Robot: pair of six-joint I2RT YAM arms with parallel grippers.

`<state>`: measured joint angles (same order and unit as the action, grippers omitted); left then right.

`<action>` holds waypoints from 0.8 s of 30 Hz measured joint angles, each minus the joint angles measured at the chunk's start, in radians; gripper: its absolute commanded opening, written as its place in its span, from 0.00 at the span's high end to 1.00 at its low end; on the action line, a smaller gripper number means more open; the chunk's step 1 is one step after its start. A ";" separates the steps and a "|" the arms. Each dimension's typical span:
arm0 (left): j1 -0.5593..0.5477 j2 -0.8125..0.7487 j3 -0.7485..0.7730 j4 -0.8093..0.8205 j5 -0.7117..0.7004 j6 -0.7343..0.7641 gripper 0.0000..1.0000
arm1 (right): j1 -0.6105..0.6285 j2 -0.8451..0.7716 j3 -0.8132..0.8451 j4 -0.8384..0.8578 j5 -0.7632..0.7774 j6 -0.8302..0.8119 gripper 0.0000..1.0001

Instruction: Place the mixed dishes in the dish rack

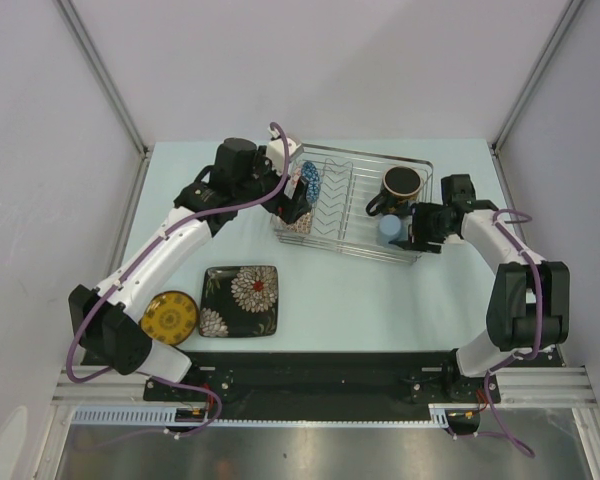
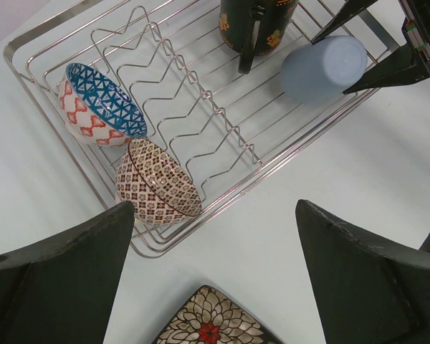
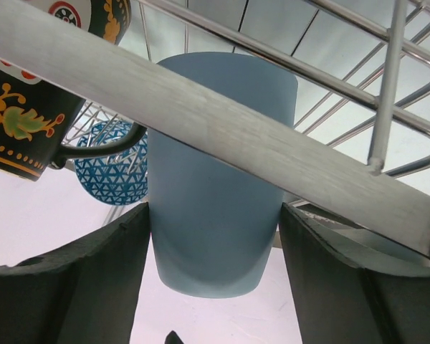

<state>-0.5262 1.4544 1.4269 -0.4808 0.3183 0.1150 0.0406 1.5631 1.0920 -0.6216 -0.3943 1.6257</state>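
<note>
The dish rack (image 1: pixel 372 160), a rectangle of thin bright wire with rounded corners, sits toward 12 o'clock on the pale, smooth table (image 1: pixel 380 300). Its near rim runs slightly skewed to the table edge.

At the rack's 9 o'clock end two round bowls stand on edge, close together. The blue patterned bowl (image 2: pixel 97 104) has a glossy triangle lattice inside and red-on-white outside. The beige-pink patterned bowl (image 2: pixel 158 183), at 7 o'clock, leans against the near corner wires. Zigzag prongs rise between the bowls and the glossy black mug (image 2: pixel 254 21), which carries orange flowers and stands at about 1 o'clock.

The right gripper (image 3: pixel 215 215) has its dark fingers opening on both sides of the light-blue cup (image 3: pixel 218 193), a matte, tapered cylinder. The cup is tipped at the rack's 5 o'clock corner, and the rim wire crosses in front of it. Whether it rests on the wires I cannot tell.

The left gripper (image 2: pixel 215 208) hangs over the rack's 7 o'clock corner with its fingers wide apart and nothing between them.

A broad band of bare table separates the near rim from the black square floral plate (image 1: pixel 242 300) at 7 o'clock. The round yellow patterned plate (image 1: pixel 170 317) lies just beside that plate, close to the left arm's lower link and the table's left edge.
</note>
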 measured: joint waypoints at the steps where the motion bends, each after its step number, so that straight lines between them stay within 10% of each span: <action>1: 0.000 0.000 0.000 0.000 0.000 0.000 0.00 | -0.002 0.000 0.000 0.003 -0.003 -0.003 0.22; 20: 0.000 -0.003 0.000 -0.001 0.000 0.010 0.00 | -0.026 -0.030 -0.012 0.018 -0.013 -0.073 0.16; 24: 0.000 -0.004 0.006 -0.014 -0.006 0.019 0.00 | -0.030 -0.130 -0.021 0.029 0.028 -0.175 0.00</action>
<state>-0.5262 1.4502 1.4326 -0.4946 0.3122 0.1337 0.0109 1.4326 1.0714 -0.5930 -0.3660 1.4509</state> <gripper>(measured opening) 0.996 0.932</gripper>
